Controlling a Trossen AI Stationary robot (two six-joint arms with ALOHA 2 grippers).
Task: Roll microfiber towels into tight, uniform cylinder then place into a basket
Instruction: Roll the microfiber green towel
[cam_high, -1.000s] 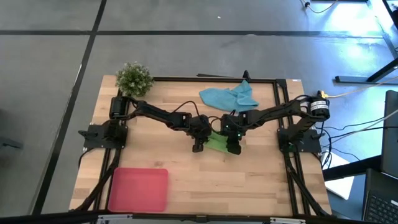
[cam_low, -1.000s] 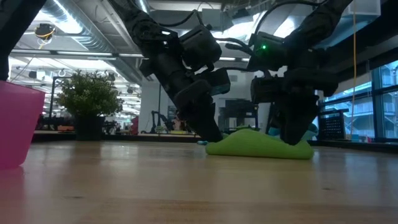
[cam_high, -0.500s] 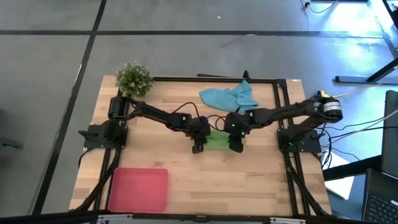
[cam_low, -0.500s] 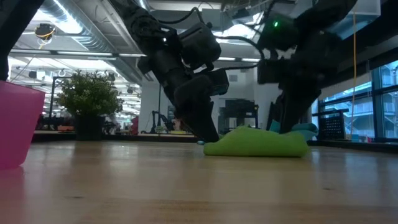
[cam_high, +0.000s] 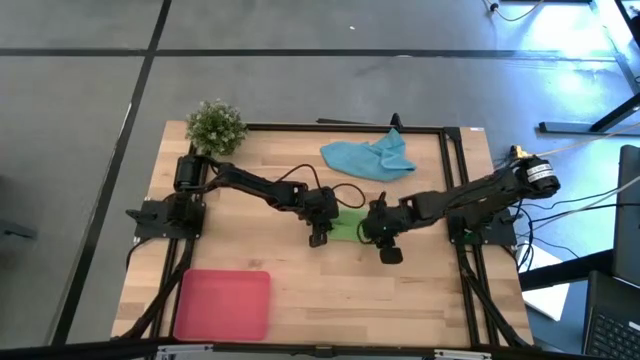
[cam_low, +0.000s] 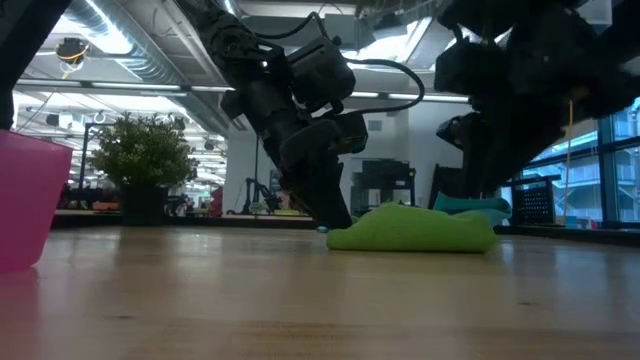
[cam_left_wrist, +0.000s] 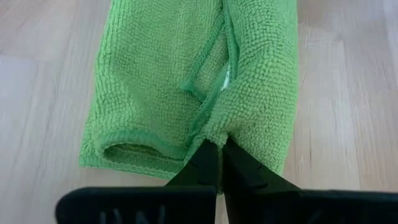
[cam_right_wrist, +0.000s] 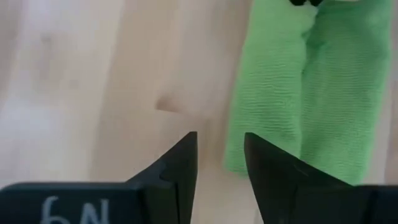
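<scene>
Now our right gripper (cam_high: 388, 252), fingers apart, has lifted off the half-rolled lime-green microfiber towel (cam_high: 349, 226), leaving our left gripper (cam_left_wrist: 217, 163) clamped on it.

The lime green towel (cam_left_wrist: 186, 93) at the counter's centre is soft looped microfibre cloth with a nubby, matt pile and a stitched hem, while the light blue towel (cam_high: 368, 156) at 12 o'clock shows the same matt, crumpled cloth. The counter (cam_high: 300, 270) is pale wood with visible grain and a smooth, faintly satin finish, bordered by a black matt frame; the basket (cam_high: 223, 304) at 7 o'clock is smooth pinkish-red plastic. The left tool (cam_left_wrist: 219, 163) and right tool (cam_right_wrist: 221, 163) have dark, matt, smooth fingers that look like plastic.
</scene>
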